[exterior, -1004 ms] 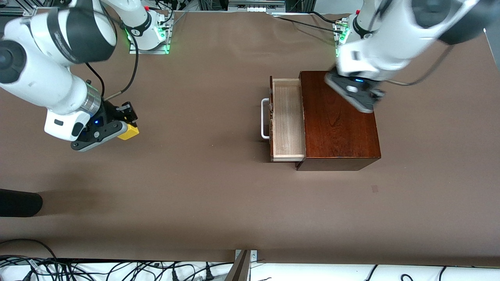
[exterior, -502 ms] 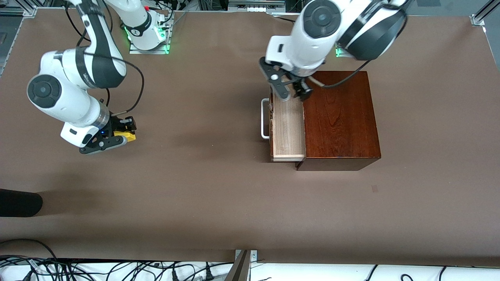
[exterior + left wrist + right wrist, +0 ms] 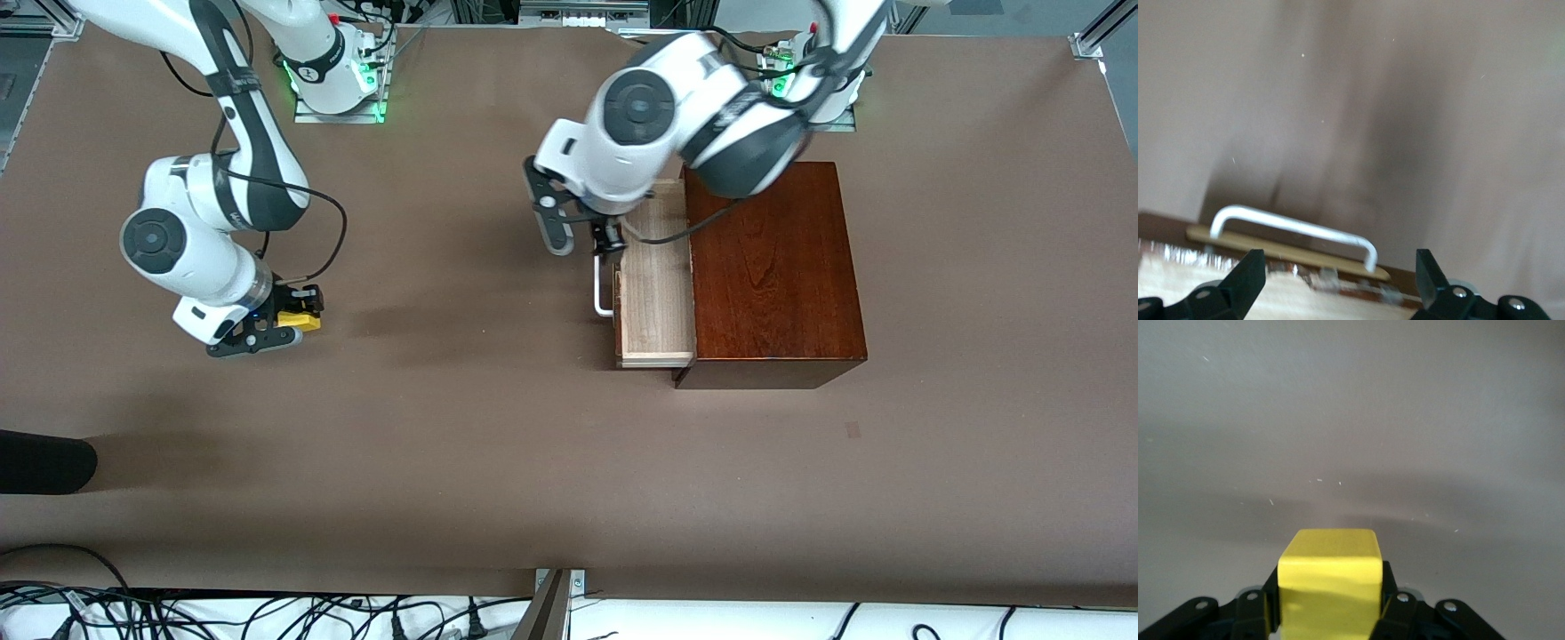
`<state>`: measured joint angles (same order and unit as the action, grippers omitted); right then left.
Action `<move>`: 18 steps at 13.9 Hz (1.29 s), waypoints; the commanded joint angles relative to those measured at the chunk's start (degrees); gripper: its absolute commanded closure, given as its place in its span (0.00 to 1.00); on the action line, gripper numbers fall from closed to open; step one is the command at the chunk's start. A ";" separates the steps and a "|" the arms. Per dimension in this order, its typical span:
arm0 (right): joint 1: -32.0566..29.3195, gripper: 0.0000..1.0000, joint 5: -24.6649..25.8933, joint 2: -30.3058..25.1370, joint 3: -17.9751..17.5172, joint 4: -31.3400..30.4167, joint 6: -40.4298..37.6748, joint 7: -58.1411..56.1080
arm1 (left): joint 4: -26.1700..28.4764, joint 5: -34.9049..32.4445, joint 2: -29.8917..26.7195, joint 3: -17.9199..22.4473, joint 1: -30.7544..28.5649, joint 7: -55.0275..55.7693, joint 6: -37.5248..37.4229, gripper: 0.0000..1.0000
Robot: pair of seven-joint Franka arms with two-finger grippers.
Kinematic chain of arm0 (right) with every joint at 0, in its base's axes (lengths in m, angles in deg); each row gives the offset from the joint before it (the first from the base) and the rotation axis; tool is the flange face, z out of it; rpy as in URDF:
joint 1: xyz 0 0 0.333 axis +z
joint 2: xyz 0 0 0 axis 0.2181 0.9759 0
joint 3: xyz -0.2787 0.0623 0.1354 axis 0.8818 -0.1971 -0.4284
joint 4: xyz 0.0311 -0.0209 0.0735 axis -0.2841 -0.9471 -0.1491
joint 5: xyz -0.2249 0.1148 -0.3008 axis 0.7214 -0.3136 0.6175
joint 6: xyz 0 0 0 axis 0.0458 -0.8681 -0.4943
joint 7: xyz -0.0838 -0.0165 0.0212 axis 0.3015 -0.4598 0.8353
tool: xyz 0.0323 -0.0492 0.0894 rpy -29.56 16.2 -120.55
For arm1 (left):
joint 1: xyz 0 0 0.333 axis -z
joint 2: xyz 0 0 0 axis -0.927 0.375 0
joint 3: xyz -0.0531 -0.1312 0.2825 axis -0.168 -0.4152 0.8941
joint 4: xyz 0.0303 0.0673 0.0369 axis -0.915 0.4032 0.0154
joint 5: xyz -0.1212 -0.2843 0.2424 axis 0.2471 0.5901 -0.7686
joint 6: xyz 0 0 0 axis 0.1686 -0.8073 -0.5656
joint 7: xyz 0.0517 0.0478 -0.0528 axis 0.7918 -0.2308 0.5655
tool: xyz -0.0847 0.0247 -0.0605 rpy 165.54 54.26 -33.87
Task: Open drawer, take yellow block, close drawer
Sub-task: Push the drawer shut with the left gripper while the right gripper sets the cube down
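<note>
Over the pulled-out drawer (image 3: 656,276), at its handle end, I hold the left gripper (image 3: 582,238) with its fingers (image 3: 1245,279) spread wide and nothing between them; the left wrist view shows the white handle (image 3: 1298,230) framed in the gap, untouched. Risk one, as I judge it: if I push to close from this pose, one finger could catch on or under the handle bar rather than press the drawer front squarely, and the wooden box (image 3: 772,271) could slide toward the left arm's end of the table instead of the drawer going in. Risk two: a push off the handle's middle could rack the drawer in its slot and jam it half shut.

Toward the right arm's end of the table, well apart from the box, the right gripper (image 3: 283,320) is low over the brown table (image 3: 462,427), pinching the yellow block (image 3: 298,319) between its fingers (image 3: 1395,608). The block sits squarely in the grip; it is held clear of the table. Release from any height could let it tumble.
</note>
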<state>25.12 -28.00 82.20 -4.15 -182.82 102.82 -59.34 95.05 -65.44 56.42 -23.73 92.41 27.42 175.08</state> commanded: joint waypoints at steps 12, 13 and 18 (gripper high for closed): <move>-0.92 1.00 0.52 4.66 -0.69 -10.17 17.67 6.31 | -0.94 -22.56 10.88 0.73 7.47 -14.00 1.69 0.00; -0.92 1.00 0.52 4.75 -0.69 -10.17 17.67 5.97 | -0.59 -22.56 10.88 0.99 7.21 -14.36 1.17 0.00; -3.46 0.00 0.78 1.25 -0.69 -9.03 17.06 -3.15 | -0.14 -24.66 10.45 3.28 6.24 -16.56 -3.30 0.00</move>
<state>24.52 -27.91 86.51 -4.15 -191.98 119.85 -57.73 95.01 -86.74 67.19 -21.67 99.54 13.96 176.58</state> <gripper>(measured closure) 0.211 0.000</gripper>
